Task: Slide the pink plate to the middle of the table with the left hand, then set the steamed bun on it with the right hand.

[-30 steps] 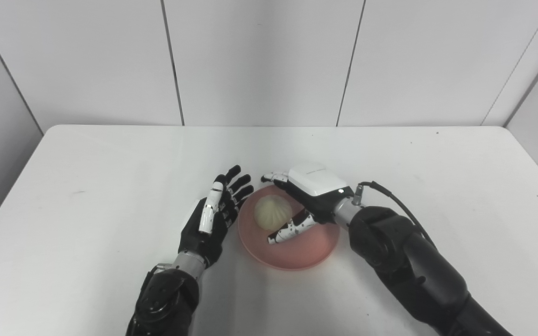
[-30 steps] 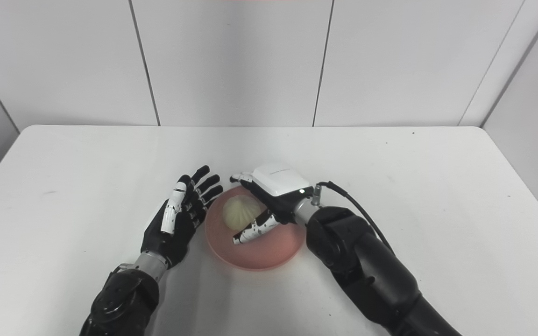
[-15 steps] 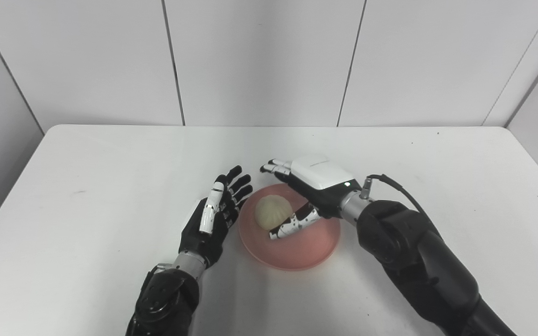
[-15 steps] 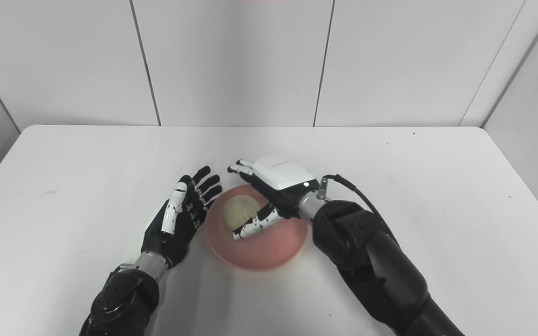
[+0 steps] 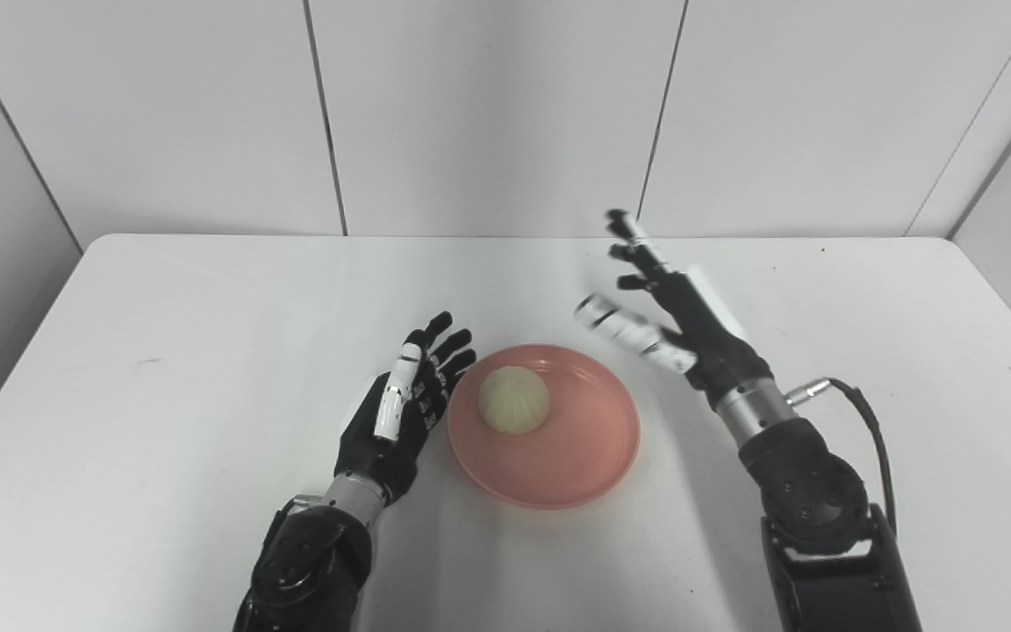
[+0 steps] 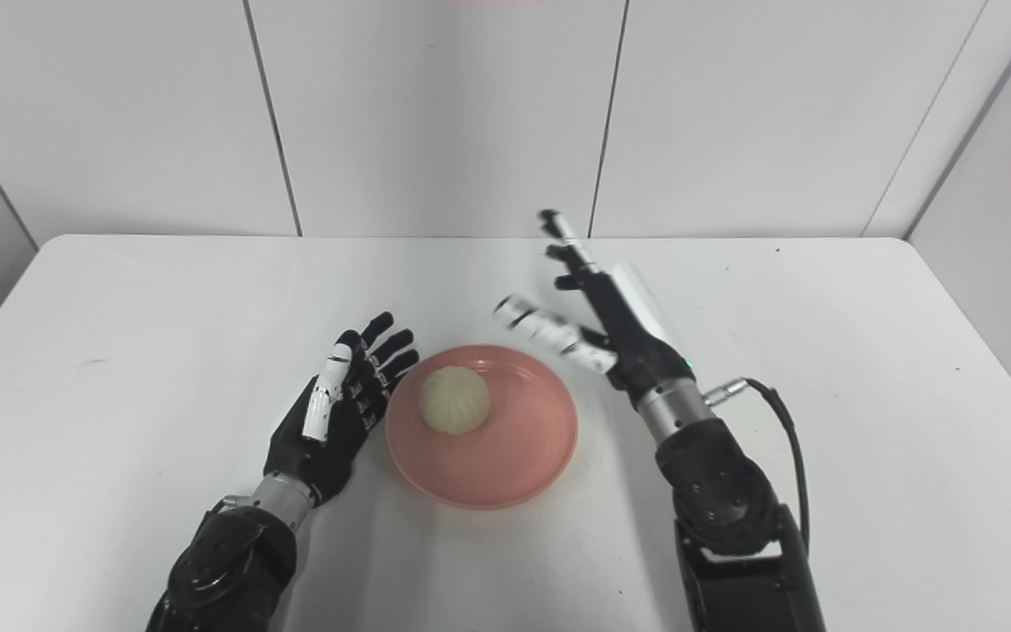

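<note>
We see the pink plate [image 5: 544,427] lying flat on the white surface [image 5: 163,351], near its middle and toward the near side, with the steamed bun [image 5: 514,399] resting on the plate's left half, pale and round with a pleated top. Nothing touches the bun. Our left hand [image 5: 400,408] lies just beside the plate's left rim, palm turned toward the plate, released, its fingers [image 5: 440,344] spread and pointing away from us toward the far wall [image 5: 488,114]; from these views we cannot tell whether its fingertips actually touch the rim or only sit very close to it. Our right hand [image 5: 672,316] is raised above the surface to the right of the plate and beyond its far right edge, clear of both plate and bun. It too is released and holds nothing: the fingers [image 5: 633,250] stretch up and away toward the wall panels, and the thumb [image 5: 624,326] sticks out to the left, apart from them. The right forearm [image 5: 808,491] rises steeply from the bottom edge, with a black cable [image 5: 865,421] looping from the wrist. The left arm comes in low from the bottom edge, its wrist near the surface.
</note>
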`<action>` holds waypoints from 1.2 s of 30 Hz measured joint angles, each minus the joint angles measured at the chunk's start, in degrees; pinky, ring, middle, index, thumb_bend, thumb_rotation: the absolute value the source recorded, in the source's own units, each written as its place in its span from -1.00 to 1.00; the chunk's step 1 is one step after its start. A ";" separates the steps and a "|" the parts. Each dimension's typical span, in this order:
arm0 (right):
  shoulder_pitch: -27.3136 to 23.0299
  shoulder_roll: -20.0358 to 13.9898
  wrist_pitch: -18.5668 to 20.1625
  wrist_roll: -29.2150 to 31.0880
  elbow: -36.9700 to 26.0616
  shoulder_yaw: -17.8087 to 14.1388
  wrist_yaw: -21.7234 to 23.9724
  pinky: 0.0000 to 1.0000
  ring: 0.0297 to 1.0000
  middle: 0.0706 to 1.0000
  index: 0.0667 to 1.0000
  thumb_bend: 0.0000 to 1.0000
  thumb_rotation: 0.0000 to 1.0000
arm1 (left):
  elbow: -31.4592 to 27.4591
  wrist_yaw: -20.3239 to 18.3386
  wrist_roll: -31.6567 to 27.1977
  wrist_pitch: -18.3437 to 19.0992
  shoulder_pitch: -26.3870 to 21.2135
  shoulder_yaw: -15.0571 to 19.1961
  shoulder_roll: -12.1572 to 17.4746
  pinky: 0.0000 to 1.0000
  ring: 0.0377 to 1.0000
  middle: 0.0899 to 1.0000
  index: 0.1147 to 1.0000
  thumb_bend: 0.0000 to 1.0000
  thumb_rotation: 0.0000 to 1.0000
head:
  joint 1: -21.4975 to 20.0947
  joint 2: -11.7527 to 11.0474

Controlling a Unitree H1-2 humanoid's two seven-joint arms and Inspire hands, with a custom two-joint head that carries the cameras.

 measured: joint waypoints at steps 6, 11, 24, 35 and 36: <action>2.17 1.21 -6.23 2.05 5.92 -1.02 -7.02 1.00 1.00 1.00 1.00 0.48 1.00 | 0.00 -0.02 0.94 -2.32 0.71 0.01 0.32 0.94 0.88 0.89 0.90 -0.17 1.00 | -0.53 -0.44; 2.89 1.97 -11.10 4.16 10.38 -2.19 -11.79 1.00 1.00 1.00 1.00 -0.08 1.00 | -0.56 0.88 2.68 -5.35 2.04 0.23 0.19 0.97 0.93 0.94 0.97 -0.24 1.00 | -0.53 -0.53; 10.17 3.94 -12.08 10.52 9.10 -0.39 -12.30 1.00 1.00 1.00 1.00 -0.47 1.00 | -2.57 2.47 7.61 -9.37 5.28 0.01 1.09 1.00 1.00 1.00 1.00 -0.26 1.00 | -0.27 -0.70; 11.08 5.52 -12.07 13.96 9.12 -0.14 -12.36 1.00 1.00 1.00 1.00 -0.51 1.00 | -4.73 2.89 8.60 -9.56 7.53 0.09 1.48 1.00 0.97 1.00 1.00 -0.32 1.00 | 0.35 -1.32; 11.19 5.54 -12.07 14.11 9.12 -0.06 -12.36 1.00 1.00 1.00 1.00 -0.52 1.00 | -4.72 2.89 8.60 -9.56 7.53 0.08 1.50 1.00 0.97 0.99 1.00 -0.31 1.00 | 0.35 -1.32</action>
